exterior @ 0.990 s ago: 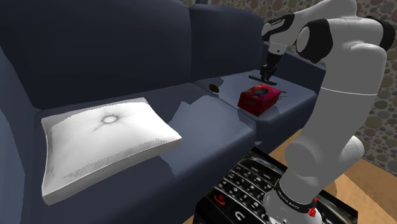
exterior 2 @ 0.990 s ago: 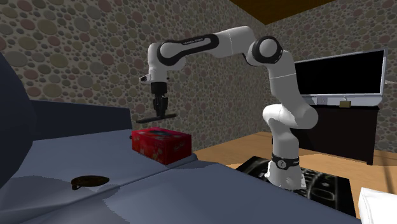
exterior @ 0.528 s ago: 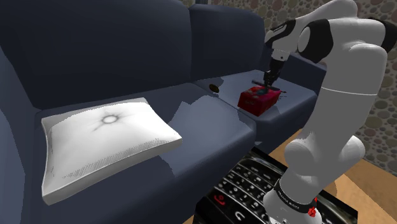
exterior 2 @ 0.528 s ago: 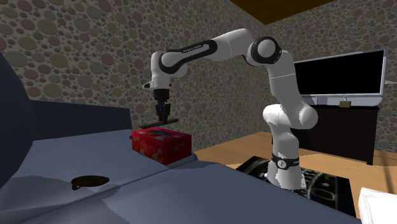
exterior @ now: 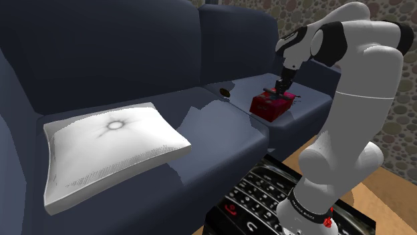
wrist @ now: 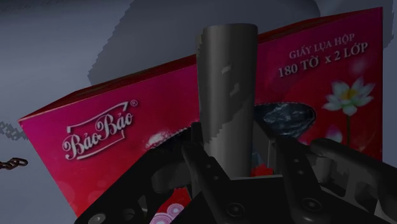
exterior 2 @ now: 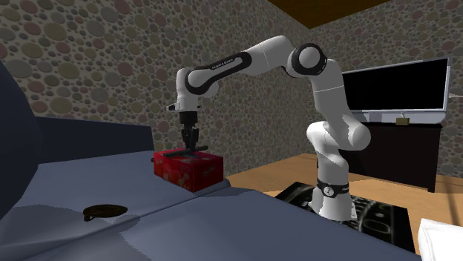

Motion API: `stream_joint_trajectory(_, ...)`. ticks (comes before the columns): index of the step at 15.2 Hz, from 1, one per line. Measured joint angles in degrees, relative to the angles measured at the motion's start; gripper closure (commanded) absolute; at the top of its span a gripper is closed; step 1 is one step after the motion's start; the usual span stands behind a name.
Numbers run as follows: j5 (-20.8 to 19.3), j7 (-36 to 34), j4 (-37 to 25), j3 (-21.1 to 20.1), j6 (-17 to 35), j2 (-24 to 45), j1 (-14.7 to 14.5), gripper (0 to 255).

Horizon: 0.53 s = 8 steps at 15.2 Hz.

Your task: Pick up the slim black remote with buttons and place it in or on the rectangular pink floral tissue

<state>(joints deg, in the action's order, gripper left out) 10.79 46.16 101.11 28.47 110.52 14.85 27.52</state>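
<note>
My claw (wrist: 234, 162) is clamped on the slim dark remote (wrist: 226, 89), which sticks straight out between the fingers. Directly beyond it sits the pink floral tissue box (wrist: 95, 146). The remote is at its top, contact unclear. Beyond the box lies the dark blue sofa seat (wrist: 63, 51).

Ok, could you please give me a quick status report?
End effector shut on remote. Remote at pink tissue box top, contact unclear. No obstruction seen.
</note>
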Motion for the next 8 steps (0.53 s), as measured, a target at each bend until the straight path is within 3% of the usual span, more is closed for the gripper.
stream_joint_trajectory(4,0.02,0.03,0.09,0.00,0.12,0.04,0.01,255)
stream_joint_trajectory(5,0.03,0.03,0.09,0.00,0.12,0.05,0.01,0)
stream_joint_trajectory(8,0.02,0.02,0.11,0.00,0.14,0.07,0.01,0)
